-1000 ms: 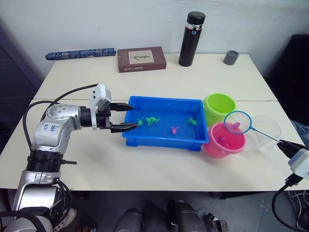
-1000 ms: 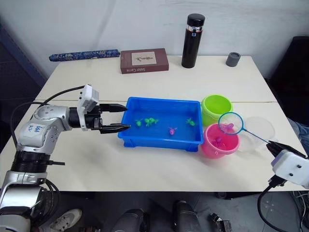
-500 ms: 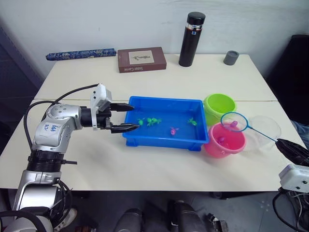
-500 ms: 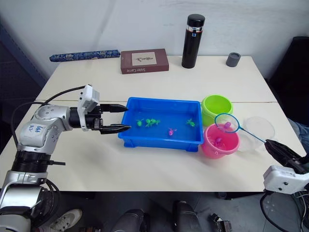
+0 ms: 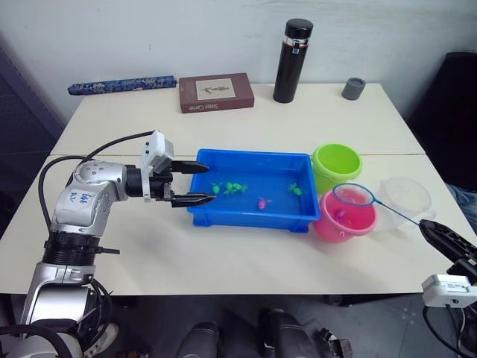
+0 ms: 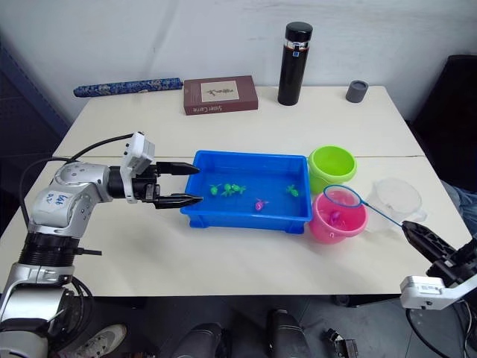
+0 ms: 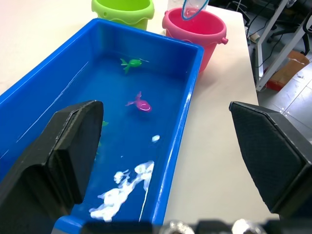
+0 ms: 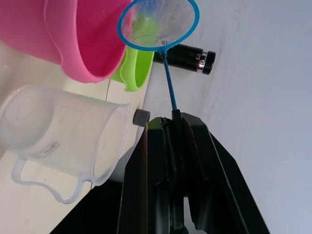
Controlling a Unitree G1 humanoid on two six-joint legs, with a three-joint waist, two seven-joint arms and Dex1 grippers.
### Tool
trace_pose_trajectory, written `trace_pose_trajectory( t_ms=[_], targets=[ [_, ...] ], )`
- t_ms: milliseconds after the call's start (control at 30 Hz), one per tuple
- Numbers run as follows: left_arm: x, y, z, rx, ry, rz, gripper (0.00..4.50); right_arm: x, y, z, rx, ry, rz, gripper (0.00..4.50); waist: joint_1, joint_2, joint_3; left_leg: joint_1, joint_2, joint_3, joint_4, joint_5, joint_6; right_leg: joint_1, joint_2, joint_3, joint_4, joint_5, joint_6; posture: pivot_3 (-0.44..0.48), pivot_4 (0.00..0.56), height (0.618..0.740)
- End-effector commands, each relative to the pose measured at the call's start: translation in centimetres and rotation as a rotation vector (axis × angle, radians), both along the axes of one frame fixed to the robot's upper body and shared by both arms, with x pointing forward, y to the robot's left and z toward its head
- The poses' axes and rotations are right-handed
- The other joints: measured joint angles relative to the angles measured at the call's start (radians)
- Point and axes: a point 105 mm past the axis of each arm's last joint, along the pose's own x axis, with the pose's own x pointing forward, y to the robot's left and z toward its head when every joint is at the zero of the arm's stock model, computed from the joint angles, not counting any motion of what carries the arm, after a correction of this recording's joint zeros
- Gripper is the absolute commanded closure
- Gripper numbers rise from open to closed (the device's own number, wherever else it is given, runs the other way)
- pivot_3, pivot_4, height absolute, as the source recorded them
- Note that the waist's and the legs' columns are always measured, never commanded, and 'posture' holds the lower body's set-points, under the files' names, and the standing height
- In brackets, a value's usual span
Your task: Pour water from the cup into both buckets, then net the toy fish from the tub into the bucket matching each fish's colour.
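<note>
The blue tub [image 5: 247, 218] sits mid-table, holding water, green toy fish [image 5: 232, 187] and one magenta fish [image 5: 262, 201]. My left gripper [image 5: 210, 183] stands open at the tub's left end, with nothing between its fingers. Right of the tub are the lime green bucket [image 5: 337, 165] and the pink bucket [image 5: 326, 226], which has a pink fish [image 5: 341, 216] inside. My right gripper [image 5: 426, 226] is shut on the thin handle of the net [image 5: 353, 195], whose blue hoop hangs over the pink bucket's mouth. No fish shows in its mesh. The clear cup [image 5: 406, 201] stands right of the pink bucket.
At the table's far edge stand a black flask [image 5: 285, 60], a brown book [image 5: 216, 92], a grey cap [image 5: 353, 88] and a blue rolled item [image 5: 123, 84]. The right table edge lies close beside the cup.
The net hoop has dropped and slid left over the pink bucket. The pink fish seen in the net earlier is no longer in it. My right gripper has turned.
</note>
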Motion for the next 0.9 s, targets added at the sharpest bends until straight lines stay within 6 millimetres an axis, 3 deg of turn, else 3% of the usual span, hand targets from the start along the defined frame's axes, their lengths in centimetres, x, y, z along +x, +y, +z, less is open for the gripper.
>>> trace_pose_trajectory(
  t_ms=[33, 233, 400, 700, 900],
  targets=[
    [0.1, -0.3, 1.0, -0.011, -0.040, -0.020, 0.04, -0.2, -0.4, 1.9, -0.026, -0.078, -0.003, 4.50, -0.001, 0.000, 0.000, 0.000, 0.000, 0.000, 0.000, 0.000, 0.000, 0.000, 0.000, 0.000, 0.000, 0.000, 0.000, 0.000, 0.150, 0.739],
    [0.1, -0.3, 1.0, -0.013, -0.038, -0.021, 0.04, 1.5, 1.6, 4.0, 0.042, -0.110, 0.071, 4.50, -0.015, 0.000, 0.000, 0.000, 0.000, 0.001, 0.000, 0.000, 0.000, 0.000, 0.000, 0.001, 0.000, 0.000, 0.000, 0.000, 0.150, 0.739],
    [0.3, -0.2, 1.0, -0.015, -0.039, -0.016, 0.04, 4.1, 4.6, 5.1, 0.298, -0.014, 0.121, 4.50, -0.024, 0.000, 0.000, 0.002, 0.001, 0.002, 0.000, 0.000, 0.000, 0.000, 0.001, 0.002, 0.001, 0.000, 0.000, 0.000, 0.150, 0.739],
    [-0.1, 0.2, 1.0, -0.013, -0.042, 0.005, 0.04, 7.3, 8.5, 4.7, 0.697, 0.455, 0.146, 4.50, -0.014, 0.000, 0.000, 0.001, 0.001, 0.001, 0.001, 0.000, 0.002, 0.000, 0.000, 0.001, 0.001, 0.000, 0.000, 0.000, 0.150, 0.739],
    [-0.5, 1.3, 0.8, 0.002, -0.032, 0.048, 0.04, 10.2, 10.0, 4.3, 0.853, 0.811, 0.023, 4.50, -0.019, 0.000, 0.001, 0.001, 0.002, 0.000, 0.001, 0.000, 0.002, 0.000, -0.001, 0.000, 0.000, 0.000, 0.000, 0.000, 0.150, 0.739]
  ],
)
